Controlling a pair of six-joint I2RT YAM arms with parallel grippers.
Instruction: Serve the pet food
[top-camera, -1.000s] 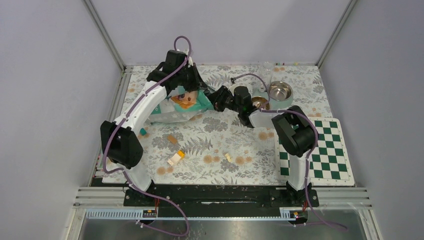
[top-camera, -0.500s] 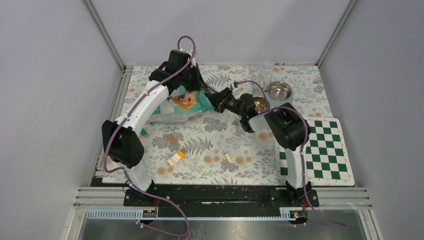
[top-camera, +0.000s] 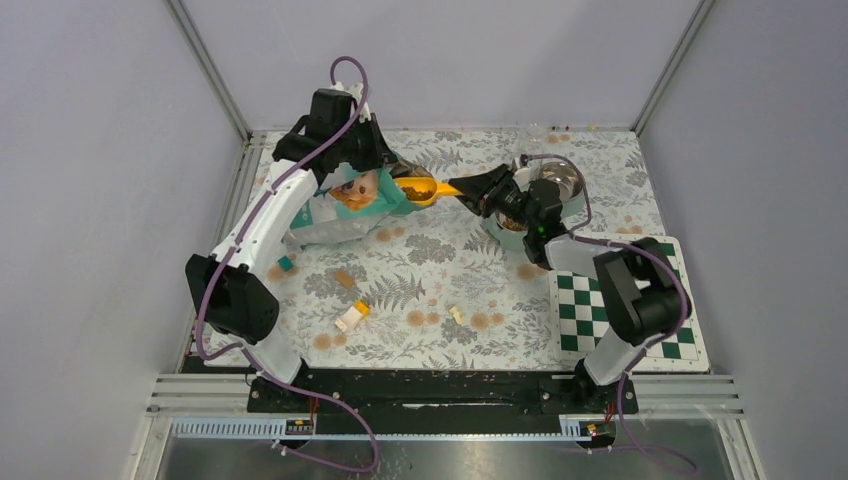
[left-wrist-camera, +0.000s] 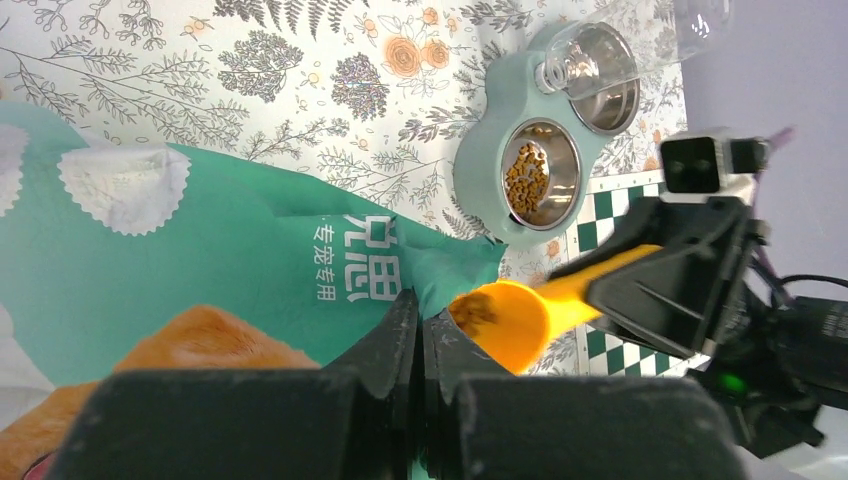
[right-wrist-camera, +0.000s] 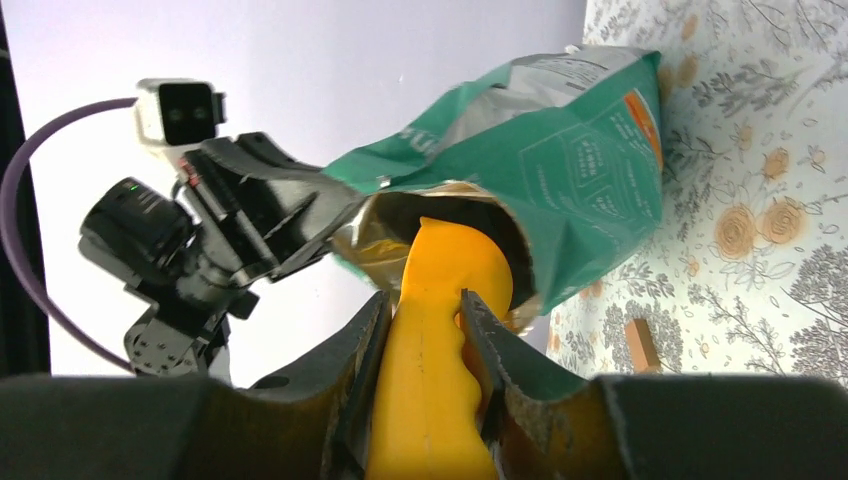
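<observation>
Set on a floral tablecloth (top-camera: 430, 270) inside a grey-walled booth. Stretched from the near-left corner in a long arc toward the far side, with the left gripper (top-camera: 385, 170) pinched fully together on the upper rim of the teal bag (top-camera: 340, 215), holding its mouth up off the cloth. Lay just right of that mouth: a small heap of pet food (top-camera: 414, 186) in the cup of a yellow scoop (top-camera: 428, 188), close beside the left gripper's tips and at the opposite end of the handle from the right gripper (top-camera: 478, 190). Clamped that handle between part-open fingers (right-wrist-camera: 372, 320), both pressed against the plastic. Extended leftward over the teal feeder (left-wrist-camera: 480, 190), with the elbow raised above the checkered mat (top-camera: 650, 290). Showed more pet food in one steel bowl (left-wrist-camera: 528, 175) of the feeder, apart from the scoop.
</observation>
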